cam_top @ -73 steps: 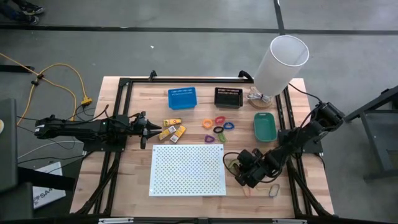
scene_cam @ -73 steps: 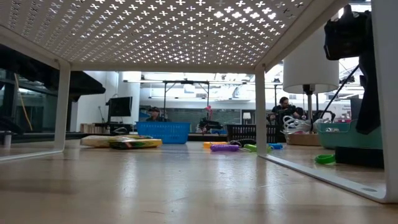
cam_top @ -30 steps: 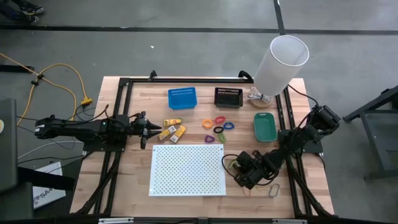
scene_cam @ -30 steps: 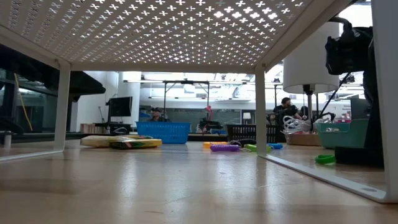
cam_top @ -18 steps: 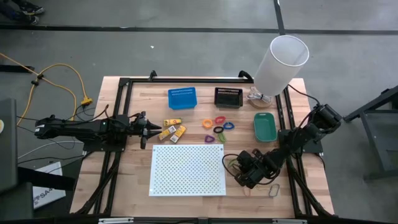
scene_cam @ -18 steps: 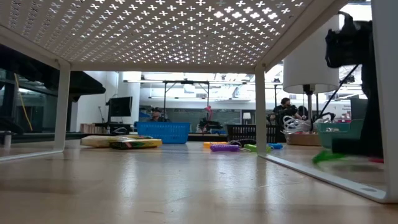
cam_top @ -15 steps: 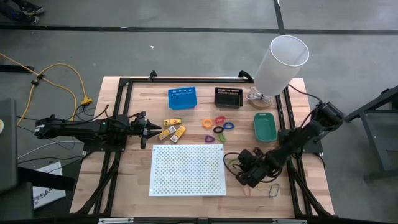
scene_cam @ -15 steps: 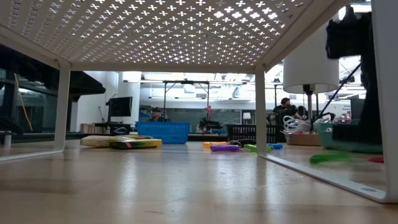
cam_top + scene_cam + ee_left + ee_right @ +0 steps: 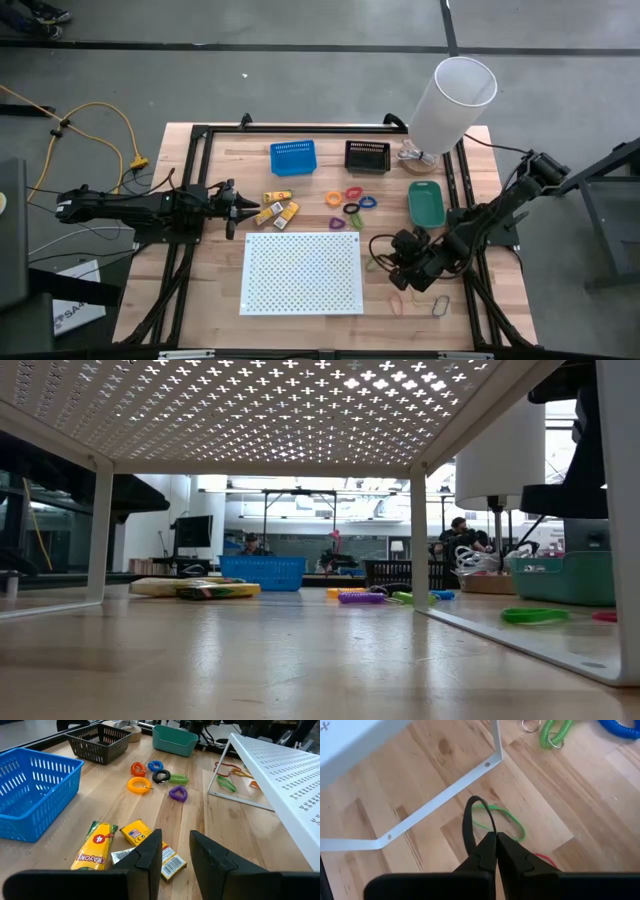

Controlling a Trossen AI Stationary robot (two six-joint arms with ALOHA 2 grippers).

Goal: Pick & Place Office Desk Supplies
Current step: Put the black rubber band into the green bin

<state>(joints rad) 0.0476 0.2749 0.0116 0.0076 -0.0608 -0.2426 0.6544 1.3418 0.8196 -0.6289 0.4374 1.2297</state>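
My right gripper (image 9: 393, 258) (image 9: 496, 837) hovers by the white perforated board's (image 9: 302, 272) right side, shut on a thin dark rubber band (image 9: 468, 820). A green rubber band (image 9: 506, 822) (image 9: 535, 616) and a red one (image 9: 546, 862) lie flat on the table under it. More bands (image 9: 402, 301) lie nearer the near edge. My left gripper (image 9: 234, 210) (image 9: 175, 847) is open, low, just left of the yellow-orange packets (image 9: 278, 208) (image 9: 142, 840). The plastic loops (image 9: 350, 203) (image 9: 155, 774) lie on the wood beyond the packets. My right gripper pinches the dark rubber band between its two fingertips (image 9: 489, 842). The band's free loop (image 9: 466, 827) stands out past the tips, clear of the table. The fingers slant down toward the board's leg.
Along the far edge stand a blue bin (image 9: 293, 157), a black bin (image 9: 366, 156) and a white lamp (image 9: 455, 95). A green bin (image 9: 425, 203) sits right of the loops. The board stands on thin white legs (image 9: 470, 777), close to my right gripper.
My right gripper has risen and moved toward the far edge, and it has climbed almost out of the low view. The green rubber band was stirred and now lies stretched out flat on the table. The left arm has kept still.
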